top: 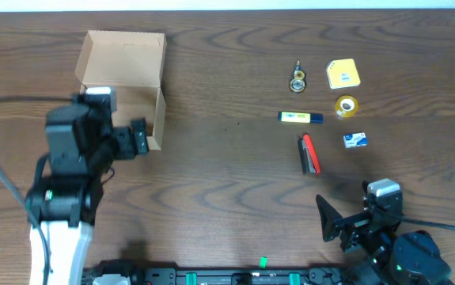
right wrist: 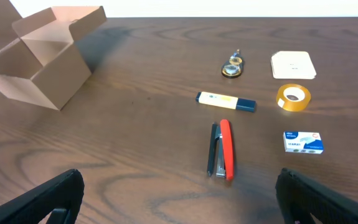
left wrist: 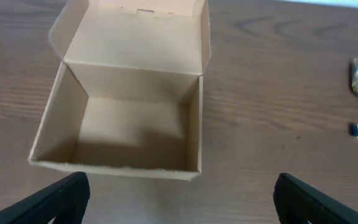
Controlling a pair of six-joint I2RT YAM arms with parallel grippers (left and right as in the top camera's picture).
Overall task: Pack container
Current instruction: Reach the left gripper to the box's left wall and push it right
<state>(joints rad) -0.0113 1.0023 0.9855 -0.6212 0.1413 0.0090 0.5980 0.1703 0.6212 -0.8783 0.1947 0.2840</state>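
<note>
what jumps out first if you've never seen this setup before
The open tan container at the far left stands out first, its flap lid tipped back and nothing inside. Next comes the cluster of small desk items on the right: a red and black stapler nearest the arms, with a yellow tape roll and a yellow square box beyond it.

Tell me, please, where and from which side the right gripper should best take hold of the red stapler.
Probably across its middle, coming straight down from above. The stapler lies flat, long and narrow, pointing away from the right gripper, whose jaws stand wide open, so they could close on its two long sides. Nothing touches it; the highlighter lies beyond its far end.
</note>
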